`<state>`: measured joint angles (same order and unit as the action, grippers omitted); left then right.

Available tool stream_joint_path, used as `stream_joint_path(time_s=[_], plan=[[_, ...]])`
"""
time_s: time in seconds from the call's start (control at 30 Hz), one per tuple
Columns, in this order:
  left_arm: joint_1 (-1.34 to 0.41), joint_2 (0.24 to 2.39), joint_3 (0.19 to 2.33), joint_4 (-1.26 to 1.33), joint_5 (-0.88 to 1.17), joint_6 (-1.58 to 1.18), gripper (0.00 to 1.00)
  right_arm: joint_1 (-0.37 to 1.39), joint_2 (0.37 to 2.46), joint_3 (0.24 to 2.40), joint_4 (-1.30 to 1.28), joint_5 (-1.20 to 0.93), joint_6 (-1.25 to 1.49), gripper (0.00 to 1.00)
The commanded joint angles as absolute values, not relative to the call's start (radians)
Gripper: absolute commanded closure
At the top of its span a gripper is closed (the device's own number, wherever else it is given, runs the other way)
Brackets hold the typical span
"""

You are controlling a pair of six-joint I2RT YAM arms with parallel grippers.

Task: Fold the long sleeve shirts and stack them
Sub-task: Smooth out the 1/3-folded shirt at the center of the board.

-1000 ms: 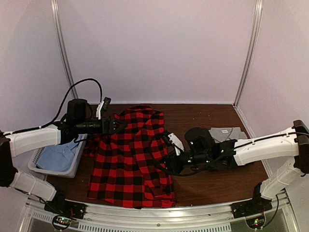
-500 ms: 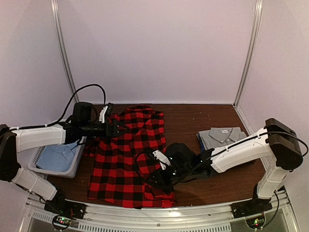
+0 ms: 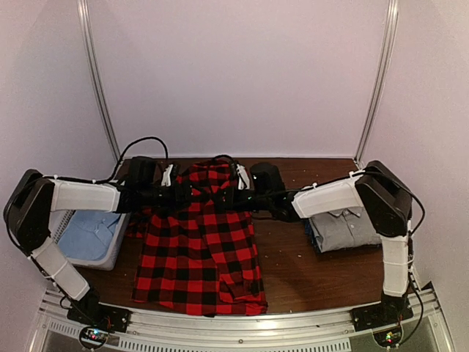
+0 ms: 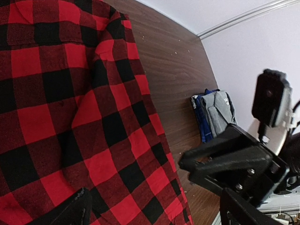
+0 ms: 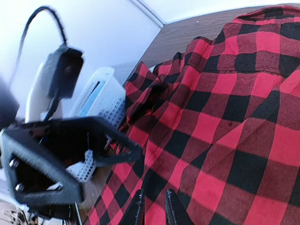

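Observation:
The red-and-black check flannel shirt (image 3: 198,246) lies spread flat on the brown table, collar at the far end. The grey shirt (image 3: 344,227) lies folded at the right and also shows in the left wrist view as the grey shirt (image 4: 220,110). My left gripper (image 3: 189,195) hovers over the flannel's upper left, and in its own view the left gripper (image 4: 154,197) is wide open with only the flannel (image 4: 70,93) below. My right gripper (image 3: 231,195) faces it from the right. Up close the right gripper (image 5: 155,190) shows a narrow gap, with nothing between the fingers.
A white basket (image 3: 55,249) with a light blue cloth (image 3: 88,236) stands at the left edge, beside the flannel's sleeve. A blue layer (image 4: 202,117) lies under the grey shirt. Walls close in the table at the back and on both sides.
My right arm swung from the flannel's lower right edge up to its collar area while its jaws narrowed. The grey shirt is now covered only at its collar end. The left gripper shifted slightly right and stayed open.

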<state>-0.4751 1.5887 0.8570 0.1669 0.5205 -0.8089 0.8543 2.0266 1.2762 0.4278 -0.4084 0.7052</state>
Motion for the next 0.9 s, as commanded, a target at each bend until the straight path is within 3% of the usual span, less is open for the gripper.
stream_joint_path(time_s=[0.0,0.1,0.23,0.33,0.47,0.87], plan=[[-0.48,1.625,0.921,0.268,0.5,-0.905,0.06,0.821,2.2,1.453,0.465,-0.508,0.789,0.86],[-0.48,1.668,0.946,0.282,0.502,-0.925,0.17,0.795,2.297,1.548,0.458,-0.524,0.822,0.9],[-0.48,1.747,0.965,0.377,0.548,-0.954,0.47,0.745,2.399,1.663,0.449,-0.522,0.87,0.94],[-0.48,1.807,0.983,0.403,0.549,-0.968,0.59,0.713,2.464,1.748,0.42,-0.528,0.889,0.95],[-0.48,1.887,0.995,0.427,0.544,-0.981,0.69,0.689,2.551,1.879,0.35,-0.533,0.902,0.96],[-0.48,2.027,1.024,0.35,0.503,-0.972,0.84,0.634,2.69,2.071,0.283,-0.524,0.941,0.96]])
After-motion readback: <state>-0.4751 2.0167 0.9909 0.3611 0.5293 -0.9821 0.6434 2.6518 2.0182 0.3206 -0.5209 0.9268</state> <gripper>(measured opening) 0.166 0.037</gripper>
